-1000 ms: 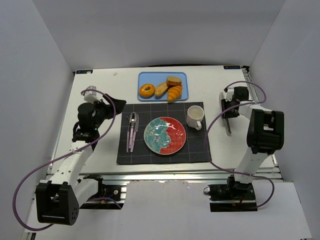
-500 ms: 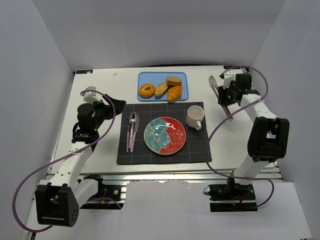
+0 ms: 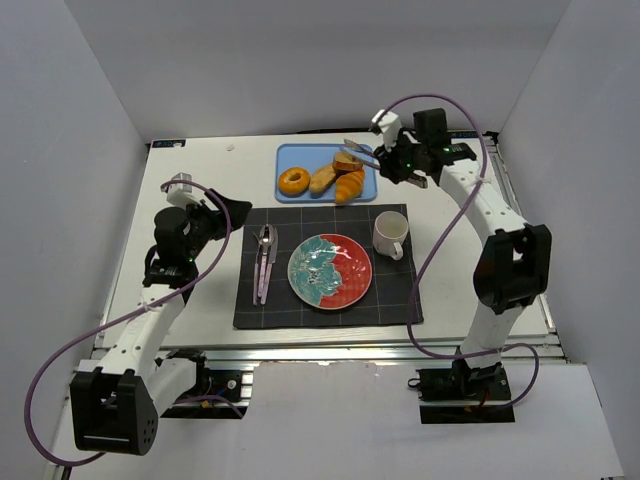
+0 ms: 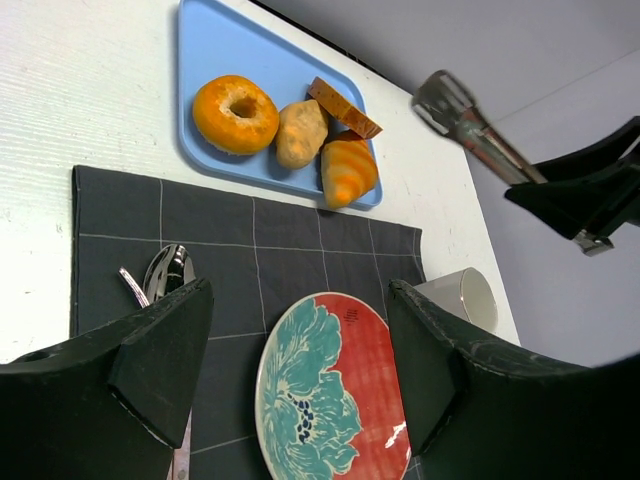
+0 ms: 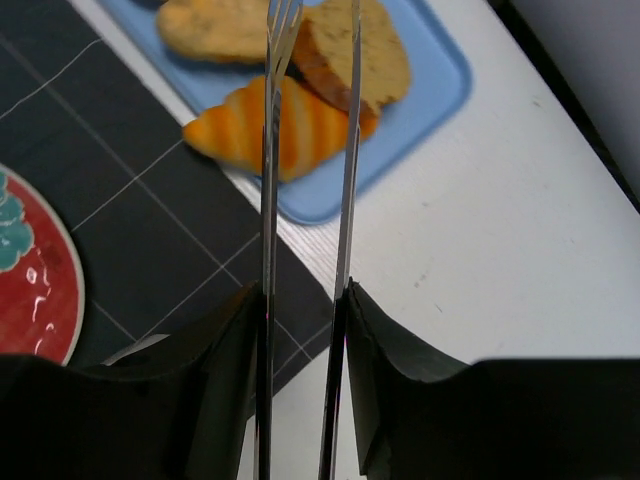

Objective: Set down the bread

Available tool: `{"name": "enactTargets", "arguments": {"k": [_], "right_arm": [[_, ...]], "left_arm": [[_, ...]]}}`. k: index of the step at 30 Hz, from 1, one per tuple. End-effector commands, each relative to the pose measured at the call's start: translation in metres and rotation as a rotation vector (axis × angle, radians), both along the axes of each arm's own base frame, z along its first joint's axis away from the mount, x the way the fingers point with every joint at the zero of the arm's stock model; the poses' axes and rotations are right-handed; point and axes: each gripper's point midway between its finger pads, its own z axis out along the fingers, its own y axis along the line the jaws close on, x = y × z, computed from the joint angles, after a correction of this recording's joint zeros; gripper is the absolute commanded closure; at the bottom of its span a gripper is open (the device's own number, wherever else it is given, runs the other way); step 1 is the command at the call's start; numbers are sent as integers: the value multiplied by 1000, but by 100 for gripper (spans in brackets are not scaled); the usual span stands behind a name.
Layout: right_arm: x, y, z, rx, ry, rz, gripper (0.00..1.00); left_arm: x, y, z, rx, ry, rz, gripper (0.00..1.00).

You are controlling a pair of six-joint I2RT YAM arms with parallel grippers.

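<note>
Tongs poised over the tray, bread not yet lifted

The bread (image 3: 322,180) lies in the blue tray (image 3: 284,153) near the bench's far edge, between the donut (image 3: 293,181) and the croissant (image 3: 350,186). The right gripper (image 5: 303,310) clenches metal tongs (image 4: 470,125), their tips above the tray's right end. The left gripper (image 4: 298,335) hangs released near the placemat's (image 3: 390,300) left edge.

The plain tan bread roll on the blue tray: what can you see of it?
The plain golden-tan bread roll is a stubby oval with a matte, slightly lumpy crust, and it looks whole. It lies flat on the blue rectangular tray at the table's far side, between the ring-shaped glazed donut on its left, which it seems to touch, and the ridged orange croissant on its right. A brown-crusted bread slice sits by its far right end. The metal tongs hang in the air, apart from it.
</note>
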Motion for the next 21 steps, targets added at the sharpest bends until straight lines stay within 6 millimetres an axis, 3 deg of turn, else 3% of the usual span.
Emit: {"name": "enactTargets", "arguments": {"k": [1,13,21], "right_arm": [[-6,18,4,-90,-36,168,58],[-24,65,-20,-400,-166,469,57],[-8,77,-31,-552,-249,513,56]], "left_arm": [[-4,3,6,15,-23,12,20],[-3,3,4,17,-16,13,20],[-7,5,3,23,-18,23,20]]}}
